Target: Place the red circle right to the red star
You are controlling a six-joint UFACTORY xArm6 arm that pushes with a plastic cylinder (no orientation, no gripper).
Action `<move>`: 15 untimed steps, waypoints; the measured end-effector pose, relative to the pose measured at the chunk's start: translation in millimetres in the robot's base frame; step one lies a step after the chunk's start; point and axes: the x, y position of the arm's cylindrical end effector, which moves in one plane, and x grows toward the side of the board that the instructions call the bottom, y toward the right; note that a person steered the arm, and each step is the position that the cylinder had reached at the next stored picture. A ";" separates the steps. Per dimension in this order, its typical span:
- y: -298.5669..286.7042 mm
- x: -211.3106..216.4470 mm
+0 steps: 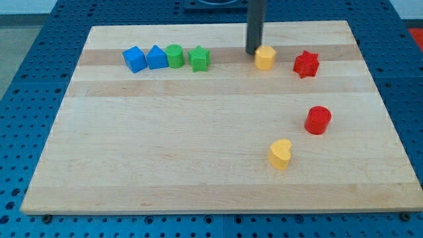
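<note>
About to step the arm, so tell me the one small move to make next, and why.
Probably swing my tip away from the yellow block it sits beside and down the view toward the red circle's lower-left side. The circle lies below and slightly right of the red star, so it needs a push up and to the right.

Red star (pixel 306 63), red circle (pixel 318 119); two yellow blocks (pixel 265 57) (pixel 280 154); two blue (pixel 134 59) (pixel 156 57), two green (pixel 175 55) (pixel 199 59); pale wood board (pixel 198 158).
</note>
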 end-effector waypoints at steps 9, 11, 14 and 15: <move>15.0 12.4; -60.9 66.1; -9.9 168.8; 18.6 170.5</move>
